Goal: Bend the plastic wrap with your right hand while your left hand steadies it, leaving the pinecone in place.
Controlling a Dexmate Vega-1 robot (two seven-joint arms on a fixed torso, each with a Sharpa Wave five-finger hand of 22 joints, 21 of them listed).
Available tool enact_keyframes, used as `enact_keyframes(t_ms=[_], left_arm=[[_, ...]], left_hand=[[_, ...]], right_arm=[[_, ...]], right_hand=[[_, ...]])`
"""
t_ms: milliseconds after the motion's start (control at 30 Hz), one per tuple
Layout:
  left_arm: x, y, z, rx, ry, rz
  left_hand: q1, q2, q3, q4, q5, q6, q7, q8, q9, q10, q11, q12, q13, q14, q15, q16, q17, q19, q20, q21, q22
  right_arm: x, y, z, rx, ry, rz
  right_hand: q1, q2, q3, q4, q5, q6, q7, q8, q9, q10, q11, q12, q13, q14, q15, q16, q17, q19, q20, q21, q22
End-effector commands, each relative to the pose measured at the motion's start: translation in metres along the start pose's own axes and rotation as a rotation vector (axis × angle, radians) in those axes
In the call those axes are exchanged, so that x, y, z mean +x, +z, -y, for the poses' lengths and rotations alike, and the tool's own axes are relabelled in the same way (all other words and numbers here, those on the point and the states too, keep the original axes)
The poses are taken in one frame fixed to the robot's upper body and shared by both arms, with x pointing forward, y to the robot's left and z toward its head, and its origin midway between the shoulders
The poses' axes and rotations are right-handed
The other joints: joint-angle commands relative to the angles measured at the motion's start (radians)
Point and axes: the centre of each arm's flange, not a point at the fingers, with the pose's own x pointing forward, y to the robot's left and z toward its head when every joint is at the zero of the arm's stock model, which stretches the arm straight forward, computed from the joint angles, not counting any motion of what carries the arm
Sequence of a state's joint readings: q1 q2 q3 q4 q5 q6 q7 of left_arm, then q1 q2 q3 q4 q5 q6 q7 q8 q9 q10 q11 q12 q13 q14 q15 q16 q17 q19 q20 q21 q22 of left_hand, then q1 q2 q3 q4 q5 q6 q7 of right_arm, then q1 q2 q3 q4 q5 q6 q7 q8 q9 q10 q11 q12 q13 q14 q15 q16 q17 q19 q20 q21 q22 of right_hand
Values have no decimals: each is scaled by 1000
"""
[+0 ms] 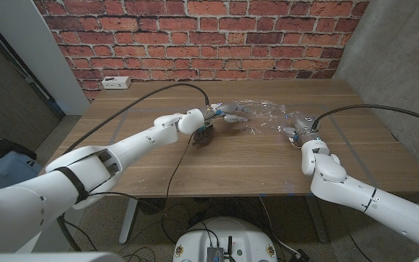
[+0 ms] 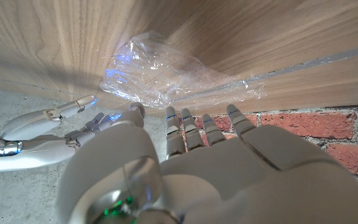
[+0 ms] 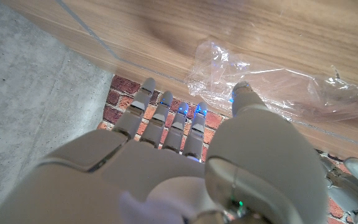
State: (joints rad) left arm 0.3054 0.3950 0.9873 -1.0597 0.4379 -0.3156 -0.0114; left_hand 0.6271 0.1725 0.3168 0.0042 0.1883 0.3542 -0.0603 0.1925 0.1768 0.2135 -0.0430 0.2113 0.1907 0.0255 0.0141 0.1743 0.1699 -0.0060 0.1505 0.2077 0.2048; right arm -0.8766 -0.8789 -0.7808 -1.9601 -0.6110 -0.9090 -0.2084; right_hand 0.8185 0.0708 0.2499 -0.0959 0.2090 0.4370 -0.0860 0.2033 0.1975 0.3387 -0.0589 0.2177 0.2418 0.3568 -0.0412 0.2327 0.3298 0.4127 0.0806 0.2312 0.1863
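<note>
A crumpled sheet of clear plastic wrap (image 1: 257, 116) lies across the middle of the wooden table (image 1: 231, 171). My left hand (image 1: 220, 114) is at the wrap's left end. Its fingers (image 2: 185, 124) are stretched out, with the tips at the edge of the wrap (image 2: 166, 74). A small dark pinecone (image 1: 204, 136) sits on the table just in front of that hand. My right hand (image 1: 297, 129) is at the wrap's right end with its fingers apart. Its thumb tip (image 3: 244, 93) lies against the wrap (image 3: 278, 84). Neither hand plainly grips the film.
Black cables run over the table to each wrist, the left one (image 1: 144, 98) across the far left part. A white box (image 1: 115, 82) sits by the brick wall behind the table. The near half of the tabletop is bare wood.
</note>
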Motion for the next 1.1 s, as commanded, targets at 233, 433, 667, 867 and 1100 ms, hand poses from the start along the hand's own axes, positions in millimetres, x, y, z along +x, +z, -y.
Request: enact_keyframes(t_ms=[233, 433, 667, 867, 1100], left_arm=[[3, -2, 5, 9, -53, -12], [3, -2, 6, 16, -80, -11], [5, -3, 6, 12, -98, -2], [9, -2, 6, 6, -110, 0], [14, -5, 3, -5, -111, 1]], left_hand=[[-30, 0, 12, 11, -2, -2, -14, -7, 3, -3, -1, -3, 1, -11, 20, 2, 3, -32, 24, -6, 1], [-48, -8, 10, 18, -6, -19, -27, -13, 3, -18, -1, -8, 2, -30, 25, -1, 4, -55, 26, -9, 1], [-66, -11, 8, 26, -9, -28, -29, -14, 3, -27, -2, -10, 2, -11, 32, 9, 5, -62, 32, -7, 2], [-75, -11, 7, 31, -11, -33, -26, -15, 3, -33, 0, -11, 3, -11, 36, 9, 6, -70, 41, -7, 3], [-91, -10, 6, 40, -12, -38, -22, -15, 3, -40, 4, -12, 3, -16, 37, 8, 7, -77, 42, -6, 3]], right_arm=[[-6, 10, -13, -60, 7, -2], [-4, 13, -16, -57, 14, -11], [0, 15, -18, -63, 1, -26], [5, 13, -19, -68, 6, -25], [14, 13, -21, -50, 35, -39]], right_hand=[[29, -26, 9, -32, 15, -6, -4, -3, 4, -4, -4, -6, -1, -5, -98, -5, -5, 8, 3, -1, 1], [46, -24, 17, -42, 24, -5, -13, -2, 4, -3, -9, -4, -1, 1, -107, -4, -7, 15, -2, 0, 1], [52, -24, 20, -46, 28, -6, -14, -3, 4, -2, -10, -4, -1, 1, -108, -4, -8, 17, -5, 0, 0], [62, -19, 26, -50, 33, -3, -15, -1, 4, 1, -12, -2, -2, 5, -113, -3, -8, 19, -8, 0, 0], [83, -25, 32, -62, 41, -18, -19, -6, 5, -8, -15, -6, -2, -3, -114, -8, -12, 17, -11, -2, 0]])
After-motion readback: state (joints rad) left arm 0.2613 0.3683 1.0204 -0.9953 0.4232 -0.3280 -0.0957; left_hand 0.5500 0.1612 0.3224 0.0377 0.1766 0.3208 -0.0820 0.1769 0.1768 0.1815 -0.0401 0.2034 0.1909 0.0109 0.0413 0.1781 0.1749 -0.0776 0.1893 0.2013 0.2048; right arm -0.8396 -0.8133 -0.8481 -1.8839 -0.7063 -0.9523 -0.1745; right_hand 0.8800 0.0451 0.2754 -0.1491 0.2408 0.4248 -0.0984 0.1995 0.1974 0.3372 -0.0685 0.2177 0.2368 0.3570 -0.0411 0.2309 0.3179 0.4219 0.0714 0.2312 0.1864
